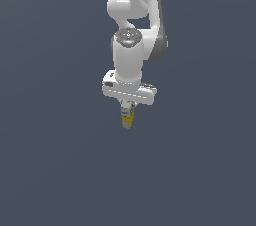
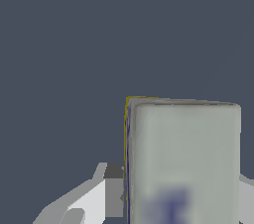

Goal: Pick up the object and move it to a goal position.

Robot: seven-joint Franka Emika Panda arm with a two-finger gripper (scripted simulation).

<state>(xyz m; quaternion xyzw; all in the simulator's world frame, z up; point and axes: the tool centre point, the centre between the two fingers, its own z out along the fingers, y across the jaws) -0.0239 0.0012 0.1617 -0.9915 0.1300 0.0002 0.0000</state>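
The object [image 1: 127, 117] is a small elongated box, pale grey-white at its upper half and yellow at its lower end. It hangs below my gripper [image 1: 127, 111], whose fingers are shut on its upper half. The arm holds it in the air against the plain dark grey ground. In the wrist view the box [image 2: 183, 158] is close up in the lower right of the frame, its pale end face with a blurred blue mark toward the camera and a thin yellow edge along one side. One finger [image 2: 106, 193] shows pressed against the box; the other is mostly hidden behind it.
The white arm [image 1: 131, 50] comes down from the top of the exterior view. The floor [image 1: 50, 160] is a uniform dark grey surface with no other objects or goal marker in view.
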